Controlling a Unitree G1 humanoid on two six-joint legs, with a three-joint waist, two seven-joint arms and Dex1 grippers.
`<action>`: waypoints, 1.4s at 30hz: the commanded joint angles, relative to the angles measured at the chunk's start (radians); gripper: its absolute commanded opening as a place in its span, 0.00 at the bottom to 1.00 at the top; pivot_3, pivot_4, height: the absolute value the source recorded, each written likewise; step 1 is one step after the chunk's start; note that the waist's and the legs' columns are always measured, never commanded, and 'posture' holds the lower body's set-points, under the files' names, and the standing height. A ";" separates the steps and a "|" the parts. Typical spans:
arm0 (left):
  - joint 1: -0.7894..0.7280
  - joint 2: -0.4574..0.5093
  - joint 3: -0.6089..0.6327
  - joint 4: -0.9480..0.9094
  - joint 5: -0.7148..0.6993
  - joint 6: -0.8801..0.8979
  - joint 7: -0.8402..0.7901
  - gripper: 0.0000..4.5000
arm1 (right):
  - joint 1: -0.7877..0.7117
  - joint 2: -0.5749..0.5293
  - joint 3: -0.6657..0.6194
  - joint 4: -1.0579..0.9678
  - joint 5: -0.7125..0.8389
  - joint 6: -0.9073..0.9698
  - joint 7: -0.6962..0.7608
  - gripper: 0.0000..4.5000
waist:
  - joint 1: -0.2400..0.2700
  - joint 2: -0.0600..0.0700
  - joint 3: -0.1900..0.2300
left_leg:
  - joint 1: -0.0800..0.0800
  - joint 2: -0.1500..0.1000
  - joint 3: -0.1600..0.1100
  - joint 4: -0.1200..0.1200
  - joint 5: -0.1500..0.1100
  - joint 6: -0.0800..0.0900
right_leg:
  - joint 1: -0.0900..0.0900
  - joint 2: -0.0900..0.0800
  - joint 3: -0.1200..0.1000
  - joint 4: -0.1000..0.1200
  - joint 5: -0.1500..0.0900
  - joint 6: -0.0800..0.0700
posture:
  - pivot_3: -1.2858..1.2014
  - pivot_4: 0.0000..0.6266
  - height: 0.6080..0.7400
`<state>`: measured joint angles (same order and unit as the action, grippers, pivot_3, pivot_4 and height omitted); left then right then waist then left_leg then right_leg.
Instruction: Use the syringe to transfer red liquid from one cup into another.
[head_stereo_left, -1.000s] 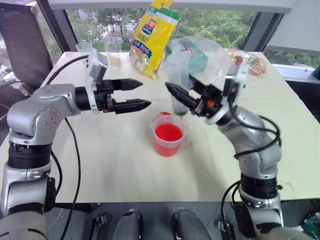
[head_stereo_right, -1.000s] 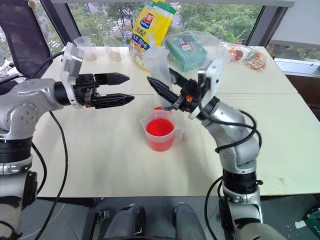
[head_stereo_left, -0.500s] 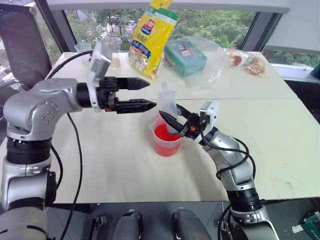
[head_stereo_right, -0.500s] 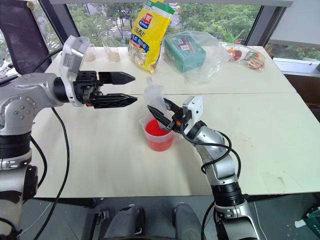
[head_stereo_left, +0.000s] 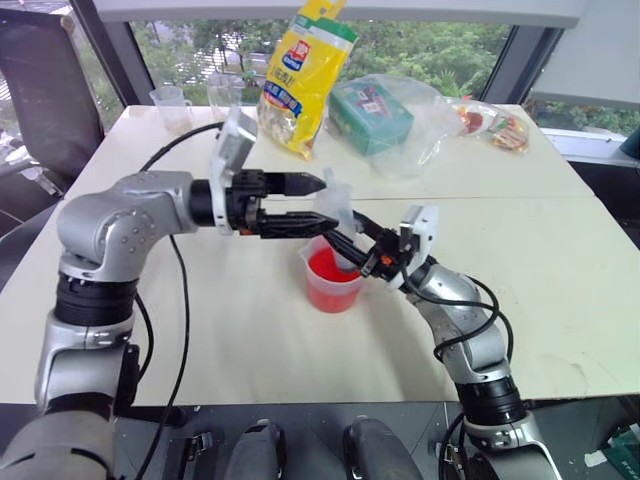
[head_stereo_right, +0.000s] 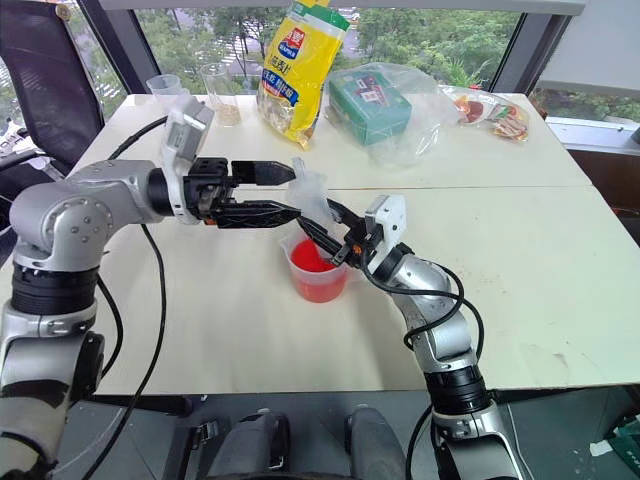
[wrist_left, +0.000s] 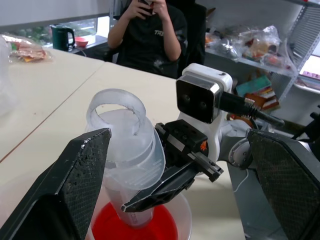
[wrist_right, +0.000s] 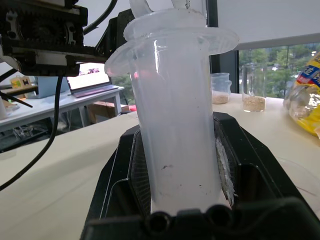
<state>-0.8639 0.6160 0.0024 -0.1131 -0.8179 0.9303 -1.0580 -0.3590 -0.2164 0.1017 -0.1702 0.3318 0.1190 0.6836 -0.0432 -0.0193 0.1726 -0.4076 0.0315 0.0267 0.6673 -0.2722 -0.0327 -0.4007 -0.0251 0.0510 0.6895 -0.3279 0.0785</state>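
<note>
Fat clear plastic syringe (head_stereo_left: 337, 215) with white plunger: upright, tip down in the wide clear spouted beaker (head_stereo_left: 333, 282) of bright red liquid (head_stereo_left: 334, 268), mid-table. Right gripper (head_stereo_left: 352, 243): fingers clamped on the syringe barrel. Left gripper (head_stereo_left: 318, 203): fingers spread wide either side of the plunger top, not visibly touching.

You have bare table (head_stereo_left: 230, 330) all along the near side and far out to the right — nothing stands there. The middle is tight: the right gripper (head_stereo_left: 345, 238) clamps the syringe (head_stereo_left: 337, 215) upright over the red beaker (head_stereo_left: 333, 282), and the left gripper (head_stereo_left: 312, 203), fingers spread wide, sits at the syringe's top. Behind, the yellow bag (head_stereo_left: 303, 75), green box (head_stereo_left: 371, 113) and grain beakers (head_stereo_left: 172, 107) block the far edge.
</note>
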 joint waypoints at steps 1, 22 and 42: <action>-0.035 -0.025 -0.004 0.017 0.015 -0.023 0.010 1.00 | 0.011 -0.009 0.017 -0.008 -0.010 -0.005 0.008 0.30 | 0.001 0.000 0.000 | 0.000 0.000 0.000 0.000 0.000 0.000 | 0.000 0.000 0.000 0.000 0.000 0.000 | 0.52 0.24 1.00; -0.075 -0.122 0.013 0.075 0.033 -0.045 0.060 0.02 | 0.022 -0.037 0.033 -0.038 0.029 0.070 0.030 0.30 | 0.001 0.000 0.000 | 0.004 0.000 -0.001 0.000 0.000 0.000 | 0.004 0.000 0.000 0.000 0.000 0.000 | 0.52 0.24 1.00; -0.183 -0.080 0.067 0.130 0.062 -0.079 0.056 0.02 | 0.020 -0.064 0.084 0.071 0.038 0.091 0.118 0.30 | 0.000 0.000 0.000 | 0.003 0.000 -0.001 0.000 0.000 0.000 | 0.004 0.000 0.000 -0.001 0.000 0.000 | 0.52 0.24 1.00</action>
<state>-0.9621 0.5177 -0.0139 0.0355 -0.7530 0.9108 -1.0220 -0.3814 -0.2657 0.1013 -0.1400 0.3994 0.1801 0.7357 -0.0432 -0.0196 0.1723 -0.4043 0.0314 0.0258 0.6674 -0.2722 -0.0327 -0.3965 -0.0250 0.0507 0.6889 -0.3279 0.0785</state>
